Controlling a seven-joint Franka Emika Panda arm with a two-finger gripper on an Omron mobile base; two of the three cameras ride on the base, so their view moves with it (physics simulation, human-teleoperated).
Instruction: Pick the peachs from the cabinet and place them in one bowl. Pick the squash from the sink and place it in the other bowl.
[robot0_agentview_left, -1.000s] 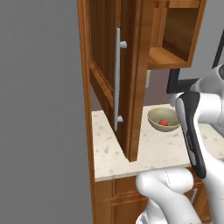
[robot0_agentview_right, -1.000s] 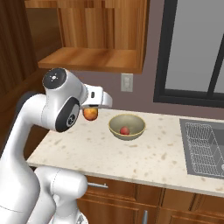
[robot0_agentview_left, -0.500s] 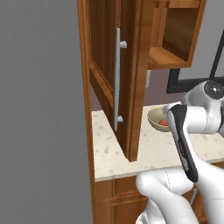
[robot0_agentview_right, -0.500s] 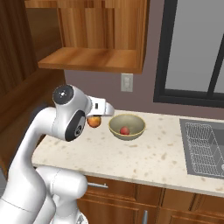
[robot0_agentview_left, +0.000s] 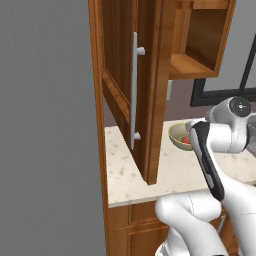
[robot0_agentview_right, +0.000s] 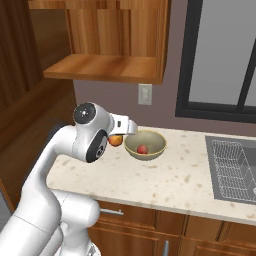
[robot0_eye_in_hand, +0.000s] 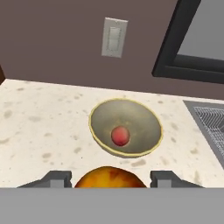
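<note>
- End effector (robot0_eye_in_hand: 109, 178): at the bottom centre of the hand view, its two dark fingertips (robot0_eye_in_hand: 56, 178) flank an orange-red peach (robot0_eye_in_hand: 109, 177) with yellow patches and pinch it between them. In the right base view the same held peach (robot0_agentview_right: 116, 141) shows left of centre, just beside the white wrist.
- Tan bowl (robot0_eye_in_hand: 145, 139): at the centre of the hand view, standing on the speckled table (robot0_eye_in_hand: 39, 127); a small red fruit (robot0_eye_in_hand: 120, 135) lies in its middle. In the right base view the bowl (robot0_agentview_right: 156, 148) sits just right of the held fruit, which hangs above the table near the bowl's left rim, apart from it.
- Cabinet (robot0_agentview_left: 150, 95): upper middle of the left base view, door swung open, with a long grey bar handle (robot0_agentview_left: 134, 95); its open shelf (robot0_agentview_right: 102, 67) spans the upper left of the right base view.
- Sink (robot0_agentview_right: 232, 167): right edge of the right base view, set into the table, with a wire rack inside.
- Wall: a white switch plate (robot0_eye_in_hand: 113, 37) at upper centre of the hand view; a dark window frame (robot0_eye_in_hand: 192, 70) at upper right.
</note>
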